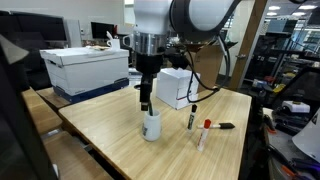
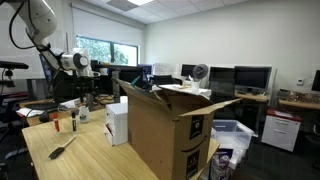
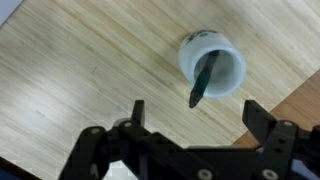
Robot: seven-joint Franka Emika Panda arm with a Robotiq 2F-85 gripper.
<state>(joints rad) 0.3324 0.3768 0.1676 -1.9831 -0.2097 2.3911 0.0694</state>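
While the claw (image 3: 194, 108) gapes, a marker (image 3: 203, 80) leans in the cup (image 3: 212, 39).

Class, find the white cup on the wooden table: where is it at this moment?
In an exterior view the white cup stands on the wooden table, just below the open pincer, with a red-capped marker standing nearby toward the picture's right.

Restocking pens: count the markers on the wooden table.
3. A green marker stands in the white cup under the end effector; on the table beside it: a dark marker, a red-capped marker and a black paintbrush. More may hide behind the boxes.
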